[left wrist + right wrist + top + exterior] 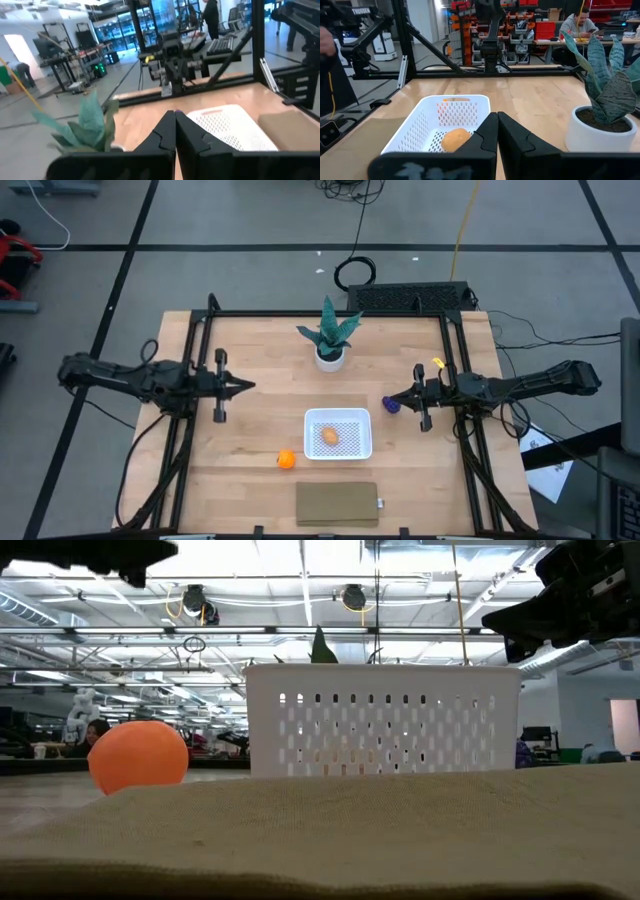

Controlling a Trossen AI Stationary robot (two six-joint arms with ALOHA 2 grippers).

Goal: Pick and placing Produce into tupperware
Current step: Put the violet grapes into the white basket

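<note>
The white tupperware (338, 433) sits on the table's near middle, and the tan-yellow oval (331, 437) lies inside it (455, 139). The orange ball (286, 460) rests on the table just left of the container. The dark purple lump (391, 405) lies on the table beside my right gripper (388, 400). That gripper is shut and hovers above the table, right of the container. My left gripper (250, 386) is shut too, held above the table's left half, away from all produce.
A green potted plant (330, 340) stands beyond the container toward the far edge. A flat tan-brown pad (337, 503) lies at the near edge. Black frame rails (195, 370) run along the table's left, right and far sides. People show in the room beyond.
</note>
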